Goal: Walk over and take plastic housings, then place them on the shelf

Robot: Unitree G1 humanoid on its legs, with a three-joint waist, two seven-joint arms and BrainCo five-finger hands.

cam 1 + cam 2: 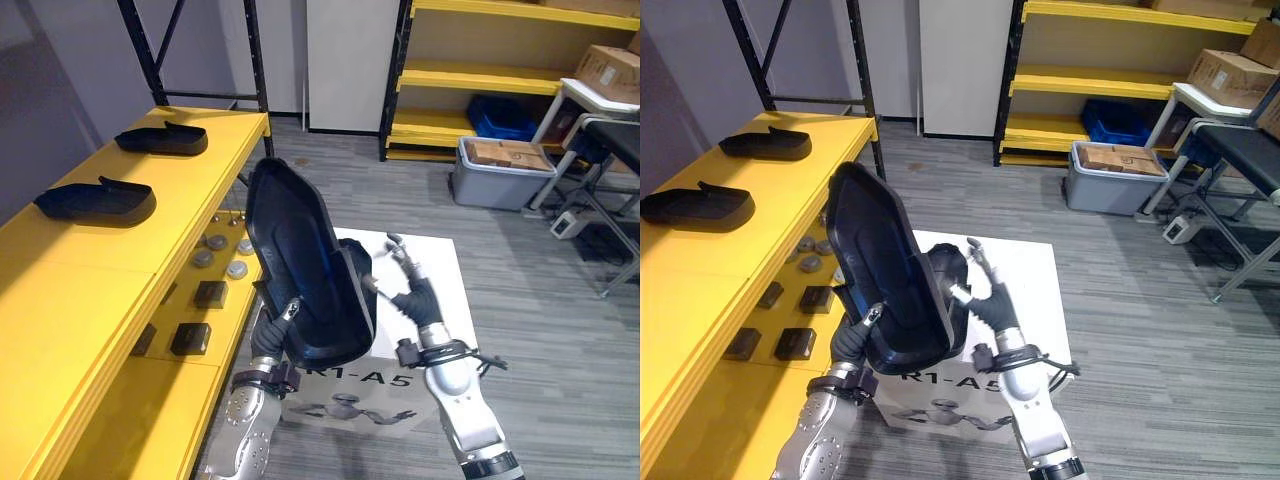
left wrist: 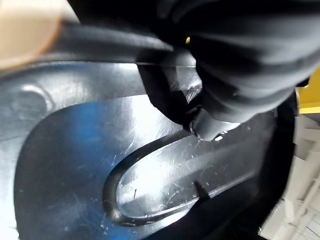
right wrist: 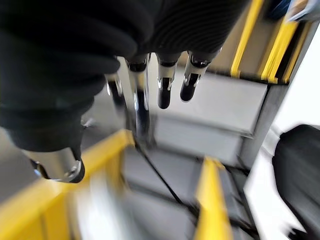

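Observation:
A large black plastic housing stands upright in front of me, beside the yellow shelf. My left hand grips its lower edge from below, thumb curled onto the inner face. My right hand hangs just right of the housing with its fingers straight and spread, holding nothing. Two more black housings lie flat on the shelf top, one at the far end and one nearer.
The shelf's lower level carries round metal parts and small black blocks. A white box stands on the grey floor. At the back right are a grey bin, a yellow rack and a white table's legs.

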